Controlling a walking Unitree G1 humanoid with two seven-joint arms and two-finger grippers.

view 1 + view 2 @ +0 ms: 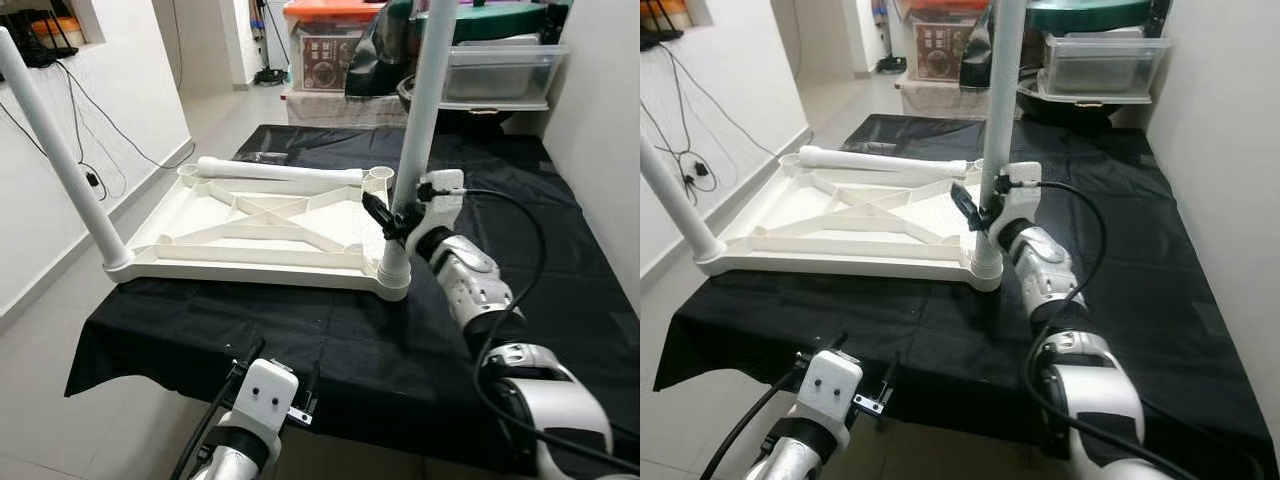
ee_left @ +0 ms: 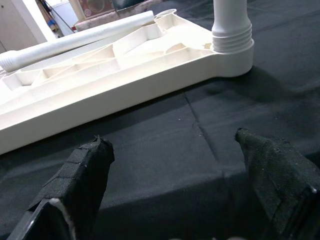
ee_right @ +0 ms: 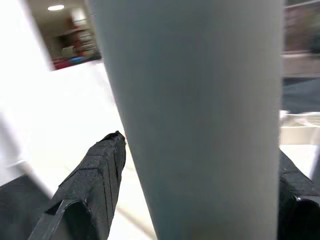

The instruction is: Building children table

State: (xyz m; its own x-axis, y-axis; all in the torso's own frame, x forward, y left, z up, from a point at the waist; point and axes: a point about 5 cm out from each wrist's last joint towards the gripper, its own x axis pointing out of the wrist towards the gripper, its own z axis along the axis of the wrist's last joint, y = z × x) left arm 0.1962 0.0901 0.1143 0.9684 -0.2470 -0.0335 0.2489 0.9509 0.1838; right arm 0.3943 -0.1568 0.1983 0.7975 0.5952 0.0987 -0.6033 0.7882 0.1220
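A white table top (image 1: 250,268) lies upside down on the black cloth (image 1: 330,340). Two white legs stand upright in its near corners: one on the left (image 1: 55,150), one on the right (image 1: 425,100). A third leg (image 1: 280,170) lies loose along the far edge. My right gripper (image 1: 392,218) is open around the near-right leg just above its threaded socket (image 1: 394,270); its black fingers (image 3: 100,175) stand apart either side of the tube (image 3: 200,120). My left gripper (image 2: 170,137) hangs open over the cloth's front edge, apart from the table top (image 2: 100,95).
Plastic storage boxes (image 1: 500,70) and an orange-lidded bin (image 1: 330,40) are stacked behind the cloth. Cables (image 1: 90,120) hang along the white wall on the left, above tiled floor (image 1: 60,300). A white wall (image 1: 600,110) borders the right side.
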